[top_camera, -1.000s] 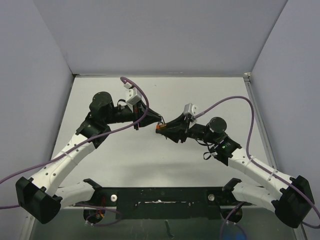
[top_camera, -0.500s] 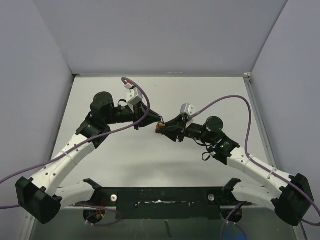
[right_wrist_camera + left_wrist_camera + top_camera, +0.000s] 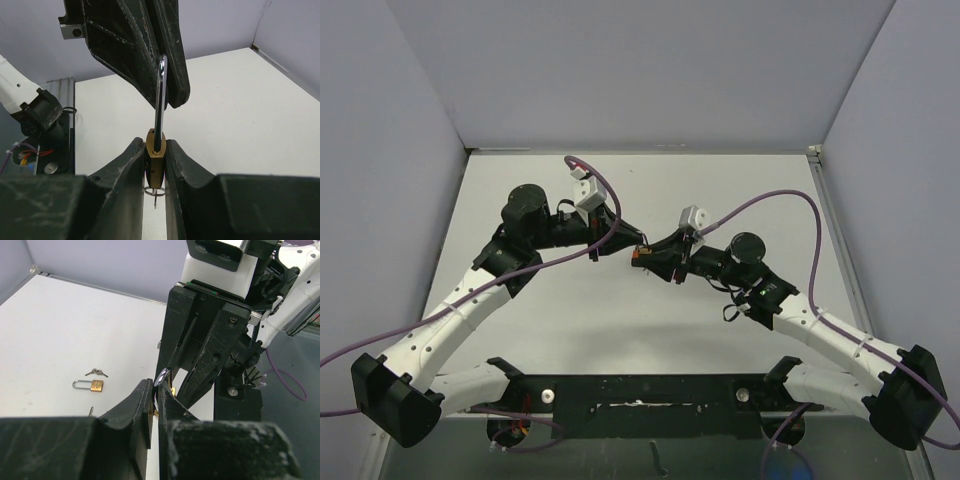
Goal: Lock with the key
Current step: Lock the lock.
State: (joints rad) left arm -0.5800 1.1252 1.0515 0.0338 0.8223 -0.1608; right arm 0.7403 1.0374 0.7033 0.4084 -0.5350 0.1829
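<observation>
Jaws clamp one padlock (image 3: 156, 159): left gripper (image 3: 156, 393) its shackle (image 3: 161, 95), right gripper (image 3: 155, 146) its body; spare padlock (image 3: 89, 385) and keys (image 3: 96, 372) lie at left gripper's nine o'clock.

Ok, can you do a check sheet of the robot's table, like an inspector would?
Surface: white table, flat and plain.
Job's things: brass padlock held up between the two grippers, its steel shackle reaching toward the left one; a small ring hangs under it.
Clutter: second padlock lying flat on the table, keys close beside it, not touching.
Grippers: left gripper shut on the shackle; right gripper shut on the padlock's body.
Cables: purple cables loop above both arms.
Surroundings: grey walls on three sides; black mounting base with wires along the front edge.
</observation>
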